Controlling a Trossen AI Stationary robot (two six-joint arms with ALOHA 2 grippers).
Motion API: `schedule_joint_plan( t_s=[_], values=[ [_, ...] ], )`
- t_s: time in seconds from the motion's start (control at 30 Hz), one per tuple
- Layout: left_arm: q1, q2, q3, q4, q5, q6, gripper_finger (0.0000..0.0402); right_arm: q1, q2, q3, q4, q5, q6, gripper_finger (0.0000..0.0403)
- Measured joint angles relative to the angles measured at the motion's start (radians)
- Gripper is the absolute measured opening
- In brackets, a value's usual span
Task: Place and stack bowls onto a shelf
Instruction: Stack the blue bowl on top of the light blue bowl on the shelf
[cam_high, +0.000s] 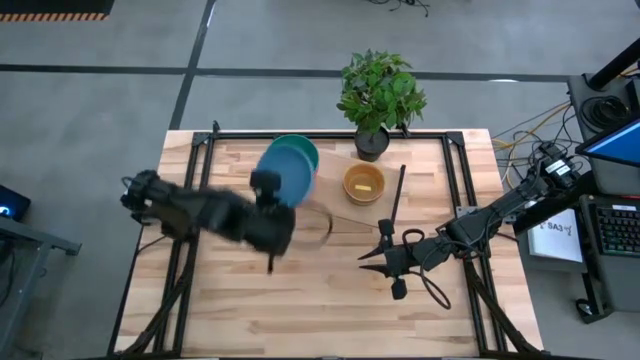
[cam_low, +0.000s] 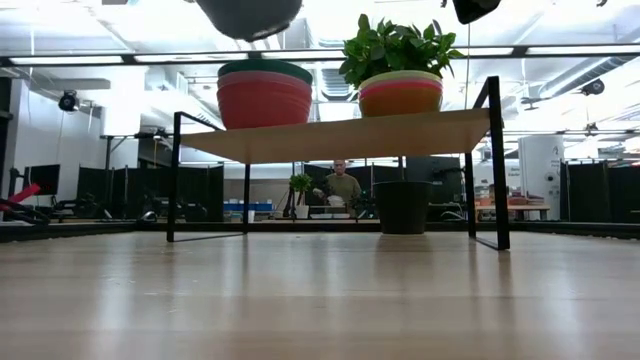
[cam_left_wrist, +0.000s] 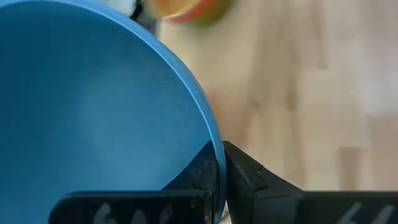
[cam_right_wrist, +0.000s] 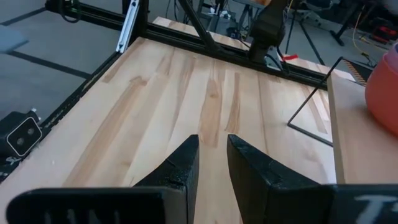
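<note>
1. Two stacks are seen on the shelf (cam_low: 340, 136); the teal-topped stack (cam_high: 300, 153) is partly hidden by the blue bowl (cam_high: 281, 176).
2. That bowl's rim is clamped in the left pincer (cam_left_wrist: 222, 171).
3. The right pincer (cam_right_wrist: 213, 163), narrowly parted, is held empty over the surface (cam_high: 330, 300).

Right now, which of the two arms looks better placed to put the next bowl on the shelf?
The left. Its gripper is pinching the blue bowl's rim right above the teal-topped stack on the shelf. The right gripper holds nothing, out over the bare tabletop.
</note>
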Motion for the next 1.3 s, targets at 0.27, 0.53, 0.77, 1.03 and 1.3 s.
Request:
schedule_joint_plan(
  t_s=[0.27,0.53,0.77,1.03,1.3],
  values=[
    [0.268,-0.005,0.051,0.047,0.072,0.124,0.0000,0.000,0.000,0.000,-0.001,0.000,0.000,0.0073],
    [0.383,0.001,0.050,0.062,0.367,0.164,0.0000,0.000,0.000,0.000,-0.005,0.000,0.003,0.0073],
    [0.385,0.008,0.050,0.074,0.366,0.202,0.0012,0.000,0.000,0.000,-0.009,0.000,0.025,0.0073],
    [0.386,0.008,0.054,0.070,0.362,0.202,0.0070,0.000,0.000,0.000,-0.015,0.000,0.028,0.0073],
    [0.385,0.007,0.164,0.040,0.363,0.228,0.0109,0.000,0.000,0.000,-0.030,0.000,0.039,0.0073]
  ],
)
